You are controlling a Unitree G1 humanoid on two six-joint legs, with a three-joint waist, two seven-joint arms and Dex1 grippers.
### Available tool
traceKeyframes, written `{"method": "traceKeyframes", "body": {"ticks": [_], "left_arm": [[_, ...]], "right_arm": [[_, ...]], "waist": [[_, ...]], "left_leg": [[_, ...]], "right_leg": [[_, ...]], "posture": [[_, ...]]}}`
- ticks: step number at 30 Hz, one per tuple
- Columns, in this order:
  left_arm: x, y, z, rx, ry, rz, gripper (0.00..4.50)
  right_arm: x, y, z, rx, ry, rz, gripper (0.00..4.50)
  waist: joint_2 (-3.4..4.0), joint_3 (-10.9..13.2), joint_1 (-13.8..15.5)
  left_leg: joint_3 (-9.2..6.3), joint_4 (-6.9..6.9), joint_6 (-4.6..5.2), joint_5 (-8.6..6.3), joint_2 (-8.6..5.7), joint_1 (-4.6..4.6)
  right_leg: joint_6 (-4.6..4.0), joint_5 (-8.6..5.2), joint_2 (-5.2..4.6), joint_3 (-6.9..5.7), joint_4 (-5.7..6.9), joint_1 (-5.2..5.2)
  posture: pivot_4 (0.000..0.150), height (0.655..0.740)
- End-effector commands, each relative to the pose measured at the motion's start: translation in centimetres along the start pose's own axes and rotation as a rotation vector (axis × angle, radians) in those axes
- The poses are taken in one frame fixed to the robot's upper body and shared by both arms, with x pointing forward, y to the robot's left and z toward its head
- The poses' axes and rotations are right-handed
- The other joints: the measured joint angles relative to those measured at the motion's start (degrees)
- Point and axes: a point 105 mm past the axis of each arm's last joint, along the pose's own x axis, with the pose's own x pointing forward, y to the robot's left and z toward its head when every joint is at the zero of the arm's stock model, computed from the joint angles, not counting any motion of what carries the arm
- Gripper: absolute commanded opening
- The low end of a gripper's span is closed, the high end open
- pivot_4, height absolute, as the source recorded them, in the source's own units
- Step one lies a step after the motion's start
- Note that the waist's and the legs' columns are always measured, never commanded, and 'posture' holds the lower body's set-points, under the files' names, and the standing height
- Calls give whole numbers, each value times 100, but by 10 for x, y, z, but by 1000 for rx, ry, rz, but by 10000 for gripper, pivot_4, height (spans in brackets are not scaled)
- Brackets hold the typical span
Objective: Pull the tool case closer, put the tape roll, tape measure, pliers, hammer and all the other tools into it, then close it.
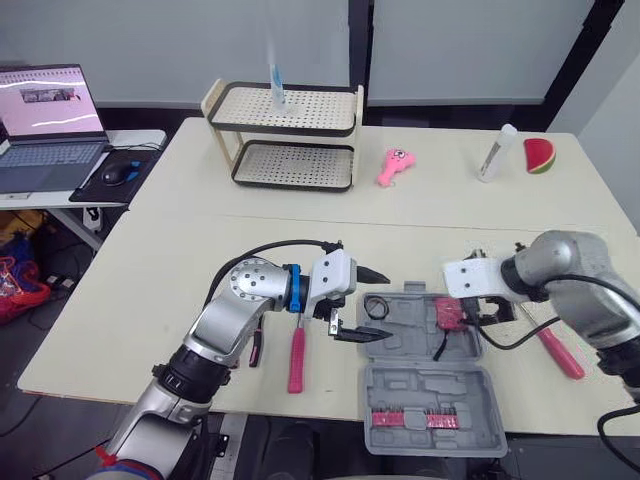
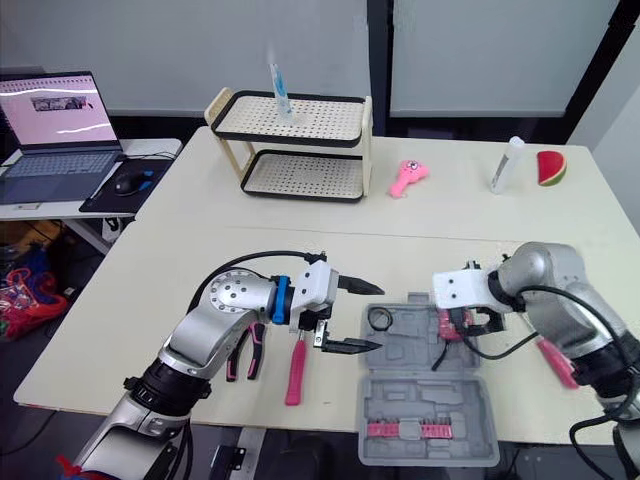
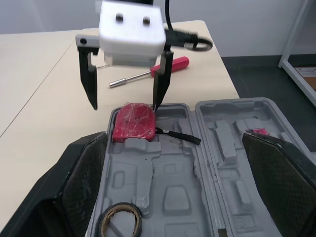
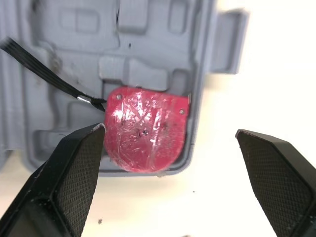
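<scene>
an open grey case [image 1: 415, 335] lies near the front edge of a pale table [image 1: 160, 290], its lid flat toward the robot so the tray can be loaded. a black tape roll [image 1: 377, 306] sits in the tray's left end and a red tape measure [image 4: 143, 128] in its right corner, strap trailing over the moulding. the right claw [image 3: 125, 106] hangs wide open astride the tape measure, gripping nothing, likely an approach to grip. the left claw [image 1: 389, 305] is also open and empty, over the roll. pliers [image 1: 257, 345] and a red-handled tool [image 1: 297, 355] wait on the table left of the case, and a screwdriver [image 3: 170, 65] lies to its right. no writing is readable on the case or tools.
</scene>
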Motion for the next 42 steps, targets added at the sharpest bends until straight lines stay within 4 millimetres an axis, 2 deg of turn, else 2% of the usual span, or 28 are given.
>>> {"method": "traceKeyframes", "body": {"ticks": [1,2,3,4,7,8,10,13,17,24,28,35,42], "left_arm": [[2,0,10,46,-26,-16,45000],[2,1,10,48,-26,-18,45000],[2,1,10,50,-27,-20,45000],[2,1,10,54,-28,-22,45000],[3,2,11,58,-32,-27,45000],[3,2,11,58,-33,-31,45000],[3,1,11,59,-32,-42,45000],[4,1,11,64,-31,-54,45000],[5,2,13,74,-32,-64,45000],[11,11,19,106,-45,-50,45000],[14,12,22,116,-51,-52,45000],[16,12,23,121,-53,-53,45000],[15,12,23,120,-48,-54,45000]], "right_arm": [[-15,-2,16,91,-206,-87,44784],[-15,1,14,121,-255,-102,44784],[-16,2,17,139,-342,-144,43065],[-17,0,12,217,-392,-199,41123],[-14,8,0,288,-471,-269,33182],[-12,10,-2,298,-492,-288,28928],[-7,14,-5,304,-511,-322,24884],[-3,19,-7,319,-552,-353,24884],[3,22,-8,335,-565,-378,19534],[15,28,-12,362,-576,-397,19534],[35,32,-29,431,-567,-417,19534],[67,44,-45,515,-542,-392,19534],[87,55,-61,620,-521,-390,19534]], "waist": [[-7,0,10],[-9,1,17],[-9,1,22],[-10,2,24],[-10,3,15],[-10,3,13],[-10,3,3],[-10,3,-24],[-10,3,-21],[-10,3,-6],[-10,3,-16],[-9,2,-27],[-9,1,-24]], "left_leg": [[-2,1,0,0,1,0],[0,2,0,0,1,0],[-1,1,0,0,0,-1],[1,2,0,0,0,-1],[9,2,0,0,-3,-1],[10,2,0,0,-3,-1],[10,2,0,0,-2,2],[12,0,0,0,4,9],[17,-1,0,0,3,12],[15,1,0,0,3,10],[17,0,0,0,4,14],[24,0,0,0,4,17],[21,1,0,0,4,29]], "right_leg": [[0,0,0,-1,-1,2],[0,0,0,-1,-1,5],[0,0,-1,-3,0,6],[0,0,-2,-3,1,6],[1,0,-4,1,5,3],[1,1,-4,0,5,3],[1,1,-3,1,7,3],[1,1,6,4,8,5],[1,1,6,5,10,5],[1,1,6,4,8,6],[1,1,7,4,8,7],[1,1,7,4,9,6],[2,1,7,5,7,21]], "posture": [[1500,7400],[1500,7400],[1500,7400],[1500,7400],[1500,7400],[1500,7400],[1500,7400],[1500,7400],[1500,7400],[1500,7400],[1500,7400],[1500,7400],[1500,7400]]}}
